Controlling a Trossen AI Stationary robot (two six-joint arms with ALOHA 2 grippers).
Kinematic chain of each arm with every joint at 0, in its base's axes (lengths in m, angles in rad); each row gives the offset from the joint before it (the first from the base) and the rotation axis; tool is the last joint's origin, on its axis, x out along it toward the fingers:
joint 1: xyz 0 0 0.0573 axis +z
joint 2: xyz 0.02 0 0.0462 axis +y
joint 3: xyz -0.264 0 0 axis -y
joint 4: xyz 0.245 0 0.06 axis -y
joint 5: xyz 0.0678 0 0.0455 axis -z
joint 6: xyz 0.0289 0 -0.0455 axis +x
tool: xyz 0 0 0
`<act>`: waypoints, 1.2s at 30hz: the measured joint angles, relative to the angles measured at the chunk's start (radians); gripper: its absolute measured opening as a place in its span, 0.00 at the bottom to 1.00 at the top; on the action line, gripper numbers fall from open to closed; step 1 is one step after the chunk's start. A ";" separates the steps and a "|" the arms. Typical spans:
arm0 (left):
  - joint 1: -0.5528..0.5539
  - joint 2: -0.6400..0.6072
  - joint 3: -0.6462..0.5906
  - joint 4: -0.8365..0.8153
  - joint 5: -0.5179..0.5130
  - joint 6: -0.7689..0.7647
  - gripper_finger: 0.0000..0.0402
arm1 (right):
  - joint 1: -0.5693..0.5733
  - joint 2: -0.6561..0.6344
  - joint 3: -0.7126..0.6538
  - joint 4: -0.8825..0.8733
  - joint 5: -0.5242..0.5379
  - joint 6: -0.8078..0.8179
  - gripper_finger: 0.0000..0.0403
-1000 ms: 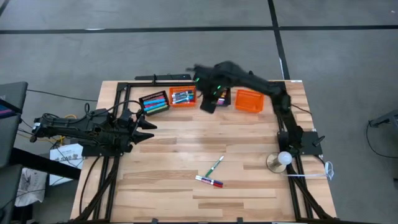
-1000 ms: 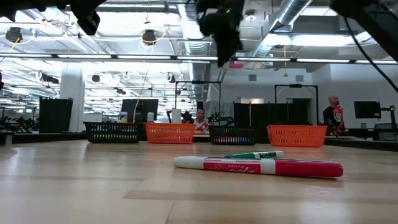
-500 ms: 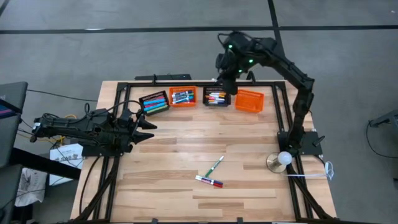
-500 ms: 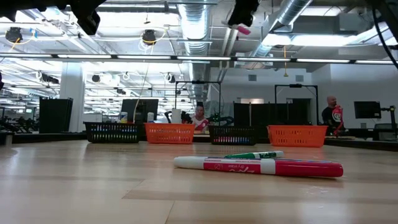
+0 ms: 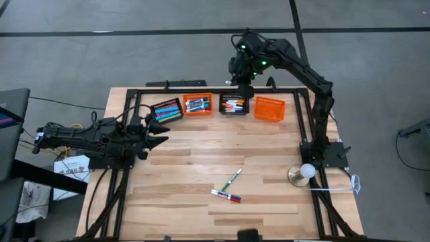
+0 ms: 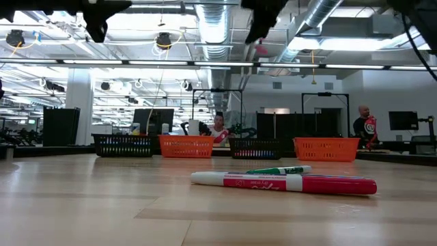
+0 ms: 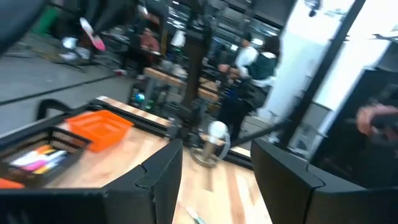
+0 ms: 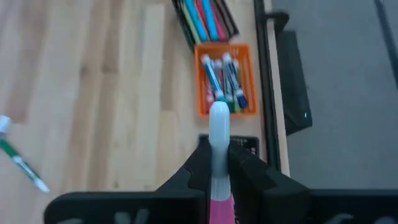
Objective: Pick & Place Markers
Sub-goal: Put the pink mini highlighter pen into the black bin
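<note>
The wooden desk (image 5: 201,168) is spanned by both arms. The right tool (image 5: 240,79) is raised high above the desk's far edge, over the row of four baskets, and is pinched on a pink-and-white marker (image 8: 218,149), whose white end juts out past the fingers. Directly below that tool a black basket (image 5: 234,105) with red and orange markers is seen; beside it stand an orange basket (image 5: 197,105) of blue markers, another black basket (image 5: 166,110) of mixed colours, and a further orange basket (image 5: 269,108). The left tool (image 5: 157,132) is held high, its fingers spread apart with nothing between them. Well away from both tools, a green marker (image 5: 232,179) and a red marker (image 5: 226,196) are left lying near each other on the desk.
</note>
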 joint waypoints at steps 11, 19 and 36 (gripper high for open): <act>0.000 0.000 0.000 0.000 -0.116 0.000 0.47 | -0.093 0.242 -0.001 0.026 0.017 -0.085 0.10; 0.000 0.006 0.000 0.000 -0.121 0.000 0.47 | -0.094 0.382 -0.001 0.006 0.011 -0.084 0.07; 0.000 0.020 0.000 0.000 -0.121 0.000 0.47 | -0.115 0.501 -0.013 -0.004 0.009 -0.035 0.08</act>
